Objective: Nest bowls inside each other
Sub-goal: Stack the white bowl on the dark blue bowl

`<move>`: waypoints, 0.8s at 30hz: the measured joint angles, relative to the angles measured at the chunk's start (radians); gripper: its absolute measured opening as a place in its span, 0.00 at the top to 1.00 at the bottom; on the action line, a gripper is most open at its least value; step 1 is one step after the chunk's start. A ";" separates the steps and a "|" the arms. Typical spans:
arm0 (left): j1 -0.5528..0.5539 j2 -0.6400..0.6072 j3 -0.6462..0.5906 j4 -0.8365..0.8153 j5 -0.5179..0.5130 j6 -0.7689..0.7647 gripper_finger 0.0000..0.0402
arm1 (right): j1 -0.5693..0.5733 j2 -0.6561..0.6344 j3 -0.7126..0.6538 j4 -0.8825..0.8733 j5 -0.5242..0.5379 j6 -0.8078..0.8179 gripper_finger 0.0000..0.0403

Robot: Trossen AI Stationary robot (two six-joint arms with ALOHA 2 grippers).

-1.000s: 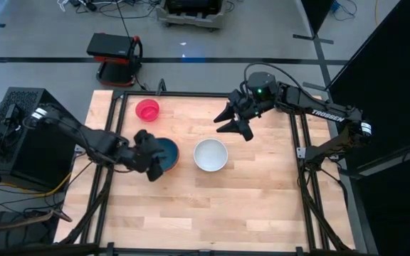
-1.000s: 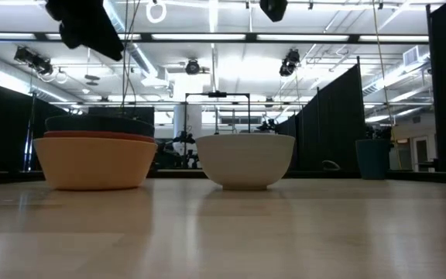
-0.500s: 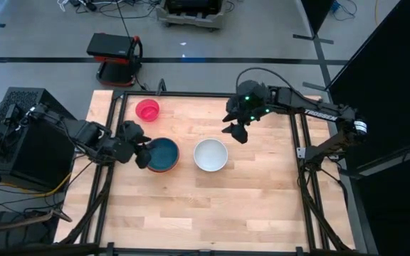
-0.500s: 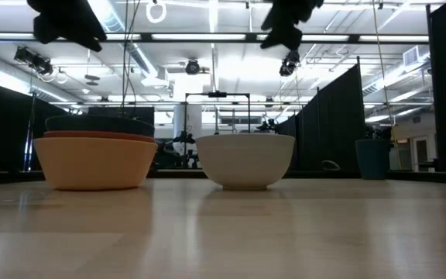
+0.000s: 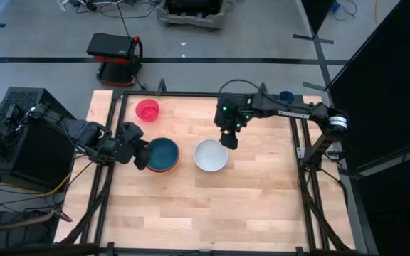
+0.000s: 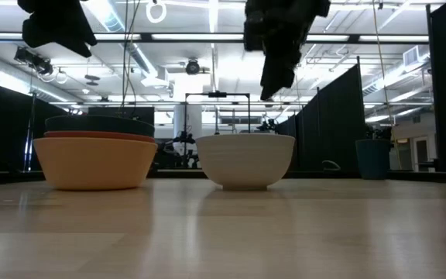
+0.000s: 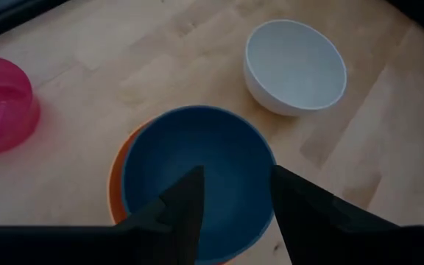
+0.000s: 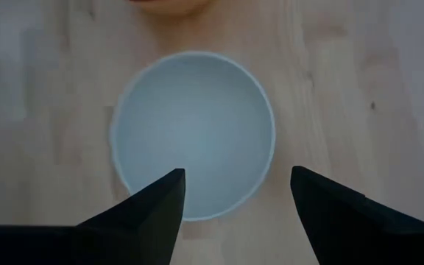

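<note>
A teal-blue bowl (image 5: 164, 153) sits nested in a red bowl (image 6: 99, 136), which sits in an orange bowl (image 6: 93, 163) standing by its base on the table. To their right a pale white bowl (image 5: 211, 155) stands alone on its base. The pink bowl (image 5: 147, 109) stands at the far left. My left gripper (image 7: 235, 202) hovers open at the stack's left rim, well above it. High over the white bowl's far rim, my right gripper (image 8: 238, 184) is open and points down, with the white bowl (image 8: 193, 125) below its fingers.
A small dark blue cup (image 5: 286, 95) stands at the far right corner of the table. Bare wood (image 5: 212, 206) stretches along the near half. A black frame rail (image 5: 191, 93) borders the table's far edge.
My right gripper has come down toward the white bowl and tipped to point more steeply down. My left gripper has drawn back from over the stack toward the table's left edge and rolled. No bowl has moved.
</note>
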 joint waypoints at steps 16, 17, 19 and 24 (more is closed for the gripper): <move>0.000 0.000 0.000 0.021 0.028 -0.003 0.64 | -0.042 0.134 0.000 0.001 -0.007 -0.010 0.42; 0.000 0.000 0.000 0.022 0.028 -0.003 0.64 | -0.045 0.140 0.000 0.001 -0.008 -0.011 0.42; 0.000 0.000 0.000 0.026 0.030 -0.003 0.64 | -0.051 0.154 0.000 0.003 -0.011 -0.013 0.42; 0.000 0.000 0.000 0.035 0.033 -0.004 0.64 | -0.065 0.188 0.000 0.006 -0.019 -0.017 0.42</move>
